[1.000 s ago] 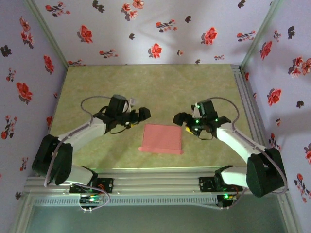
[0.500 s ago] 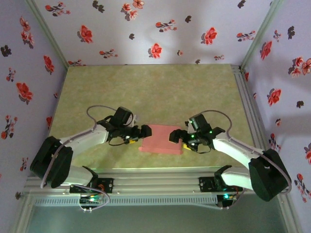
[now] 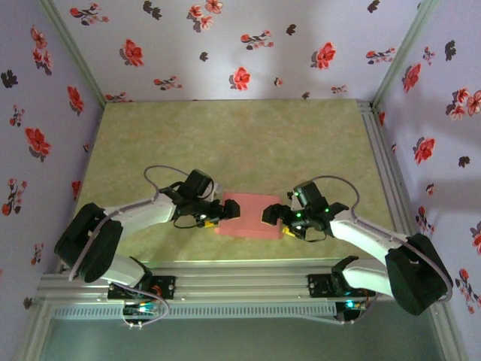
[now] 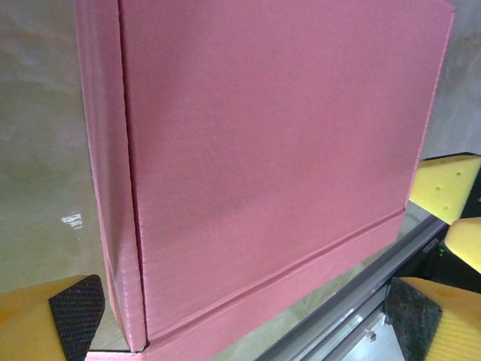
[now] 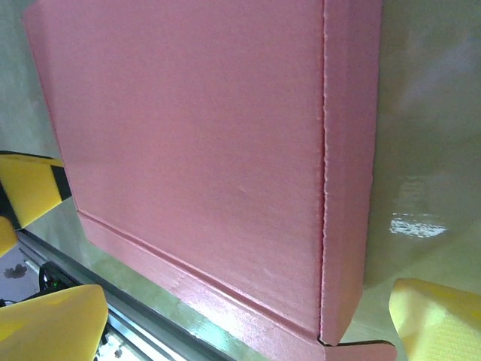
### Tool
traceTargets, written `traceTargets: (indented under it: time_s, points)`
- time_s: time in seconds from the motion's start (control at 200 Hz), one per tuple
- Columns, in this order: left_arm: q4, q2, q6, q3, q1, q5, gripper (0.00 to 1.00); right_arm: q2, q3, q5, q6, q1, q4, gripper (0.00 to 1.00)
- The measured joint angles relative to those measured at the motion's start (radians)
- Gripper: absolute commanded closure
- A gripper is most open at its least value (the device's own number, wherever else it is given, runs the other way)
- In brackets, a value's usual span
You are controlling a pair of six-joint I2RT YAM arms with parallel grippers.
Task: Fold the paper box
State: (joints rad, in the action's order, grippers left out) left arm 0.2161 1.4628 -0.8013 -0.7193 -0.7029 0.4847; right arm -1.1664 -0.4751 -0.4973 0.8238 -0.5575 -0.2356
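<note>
Salmon-pink card faces up: the paper box point(image 3: 250, 216) lies flat on the table point(image 3: 240, 135), toward 6 o'clock from the table's middle, close to the arms' bases. The left gripper point(image 3: 228, 213) sits at the box's 9 o'clock edge and the right gripper point(image 3: 272, 216) at its 3 o'clock edge. Both claws are released, jaws spread wide and grasping nothing. The wrist views look across the pink panel, with a narrow creased strip along one side and another along the 6 o'clock edge.

The risks here are judgements. The card looks thin and light, so a jaw that closes from one side before the other could push the box toward 3 or 9 o'clock instead of lifting a flap. A fingertip landing on the panel, not under the strip, would likely press the sheet flat or dent it. If the claws pinch unevenly, the fold may run off the scored crease and leave a skewed wall. Lifting too quickly could let the flap spring back or drag the whole box.
</note>
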Motion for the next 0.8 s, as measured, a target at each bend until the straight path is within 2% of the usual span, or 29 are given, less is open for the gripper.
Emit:
traceTargets:
  time_s: [0.26,0.47,0.8]
  points:
    - [-0.002,0.023,-0.008,-0.015,-0.006,0.027,0.0,0.013,0.005,-0.012,0.016,0.0,0.039,0.03]
    - [-0.002,-0.045,-0.03,-0.038,0.026,0.047,0.0,0.104,-0.004,-0.011,0.019,0.005,0.008,0.03]
    - [-0.028,-0.135,-0.066,-0.126,0.111,0.071,0.0,0.154,-0.179,-0.023,-0.004,0.102,-0.07,0.04]
